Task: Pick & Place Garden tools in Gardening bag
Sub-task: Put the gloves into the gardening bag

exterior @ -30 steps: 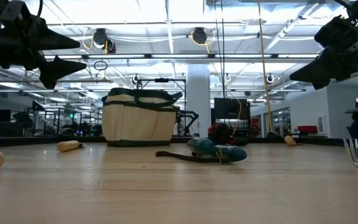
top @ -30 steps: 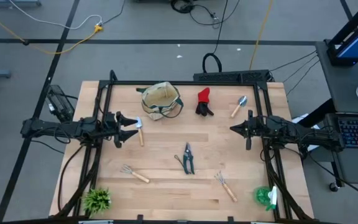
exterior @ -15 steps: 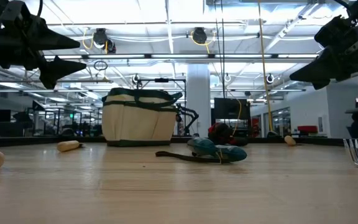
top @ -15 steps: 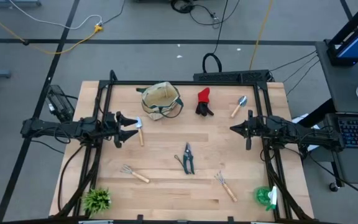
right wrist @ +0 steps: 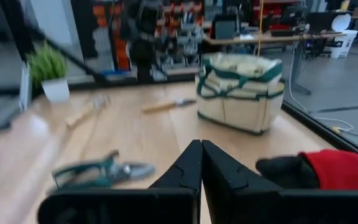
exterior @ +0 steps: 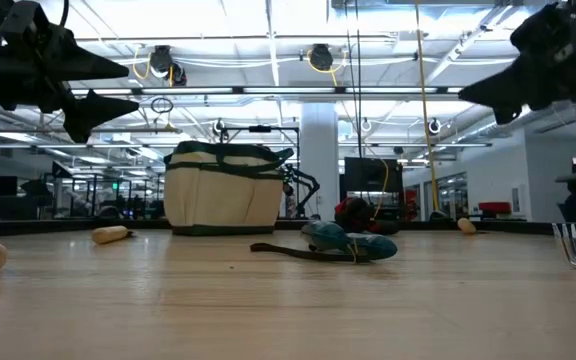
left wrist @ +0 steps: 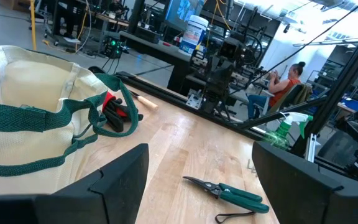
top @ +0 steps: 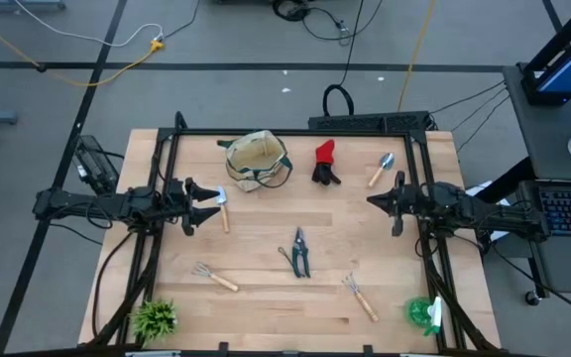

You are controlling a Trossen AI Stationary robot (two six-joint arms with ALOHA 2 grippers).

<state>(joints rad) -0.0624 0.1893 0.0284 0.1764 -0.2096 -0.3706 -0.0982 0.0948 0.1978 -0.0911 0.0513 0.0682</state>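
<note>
The beige gardening bag (top: pixel 258 161) with green trim stands upright on its base at the table's far middle. Red-and-black gloves (top: pixel 325 162) lie to its right, with a trowel (top: pixel 381 169) farther right. A wooden-handled tool (top: pixel 222 210) lies just right of my left gripper (top: pixel 209 203), which hovers open and empty above the left side. Dark pruning shears (top: pixel 298 252) lie at the centre. Two hand rakes (top: pixel 214 277) (top: pixel 359 296) lie nearer the front. A green spray bottle (top: pixel 424 313) lies at the near right corner. My right gripper (top: pixel 369 204) hovers shut and empty above the right side.
A small leafy plant (top: pixel 154 317) stands at the near left corner. A dark frame (top: pixel 295 132) runs along the table's far and side edges. There is bare wood between the bag and the shears. A person (left wrist: pixel 284 87) sits beyond the table.
My right gripper has risen a little, staying shut. My left gripper and the tools have kept still.
</note>
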